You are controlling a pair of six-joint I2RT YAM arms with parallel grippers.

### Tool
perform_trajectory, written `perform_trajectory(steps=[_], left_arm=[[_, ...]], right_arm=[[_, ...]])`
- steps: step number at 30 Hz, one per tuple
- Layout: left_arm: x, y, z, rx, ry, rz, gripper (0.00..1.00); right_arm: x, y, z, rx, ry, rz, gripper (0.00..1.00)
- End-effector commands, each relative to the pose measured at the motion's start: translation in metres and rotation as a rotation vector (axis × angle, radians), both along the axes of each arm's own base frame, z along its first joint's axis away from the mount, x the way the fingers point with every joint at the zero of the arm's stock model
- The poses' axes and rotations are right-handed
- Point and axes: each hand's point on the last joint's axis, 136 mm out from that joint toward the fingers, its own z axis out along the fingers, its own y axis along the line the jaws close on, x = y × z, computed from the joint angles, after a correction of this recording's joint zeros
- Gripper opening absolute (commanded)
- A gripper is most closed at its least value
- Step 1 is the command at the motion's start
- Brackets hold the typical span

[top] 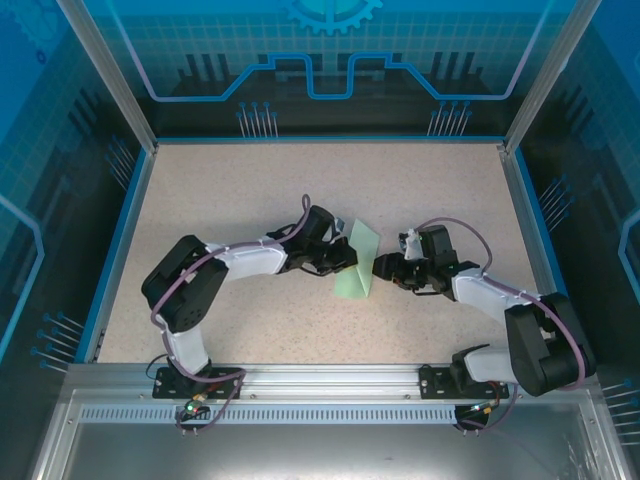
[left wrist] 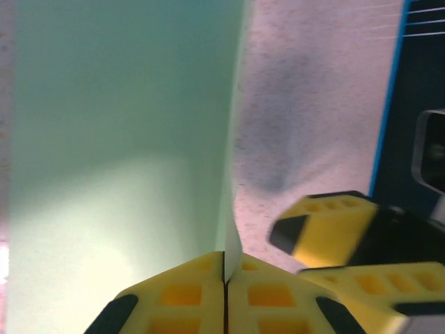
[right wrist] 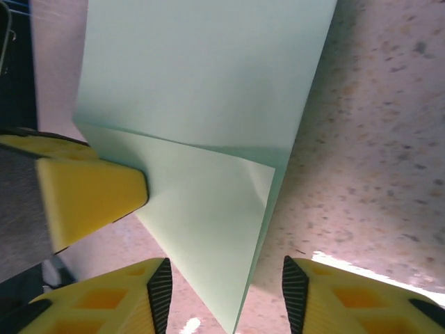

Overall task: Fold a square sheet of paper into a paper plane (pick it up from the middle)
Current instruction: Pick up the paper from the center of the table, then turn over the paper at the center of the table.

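The square sheet of paper (top: 358, 262) is pale mint green and stands partly folded at the table's middle, between both grippers. My left gripper (top: 347, 257) is shut on its edge; in the left wrist view the yellow jaws (left wrist: 226, 275) meet with the thin paper (left wrist: 118, 139) pinched between them. My right gripper (top: 380, 269) is open. In the right wrist view its fingertips (right wrist: 224, 292) stand apart on either side of a folded triangular flap (right wrist: 208, 209) without touching it, under the paper's flat part (right wrist: 208, 83). The left gripper's yellow finger (right wrist: 83, 195) presses the sheet from the left.
The speckled beige table (top: 250, 190) is bounded by a blue rim (top: 120, 240) and glass walls. An aluminium rail (top: 330, 380) carries both arm bases at the near edge. The right gripper's fingers (left wrist: 334, 223) hover close beside the left jaws.
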Motion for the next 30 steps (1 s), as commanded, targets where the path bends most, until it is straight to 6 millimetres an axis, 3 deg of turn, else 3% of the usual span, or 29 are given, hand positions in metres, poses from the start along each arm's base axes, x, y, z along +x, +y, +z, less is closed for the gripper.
perform_trajectory(steps=[1, 5, 10, 20, 30], left_arm=[[0.001, -0.001, 0.042, -0.069, -0.019, 0.000, 0.07], [0.004, 0.001, 0.065, -0.091, -0.048, 0.012, 0.08], [0.006, 0.001, 0.075, -0.128, -0.049, 0.027, 0.08], [0.006, 0.002, 0.079, -0.181, -0.042, 0.051, 0.08], [-0.006, 0.006, 0.060, -0.153, -0.013, 0.015, 0.09]], right_arm=[[0.002, 0.011, 0.019, 0.159, 0.003, 0.004, 0.55], [0.006, 0.018, 0.031, 0.256, 0.004, -0.009, 0.60], [0.009, 0.023, 0.049, 0.341, -0.001, -0.026, 0.62], [0.007, 0.026, 0.057, 0.429, 0.024, -0.043, 0.61], [0.007, 0.020, 0.069, 0.429, 0.004, -0.053, 0.50]])
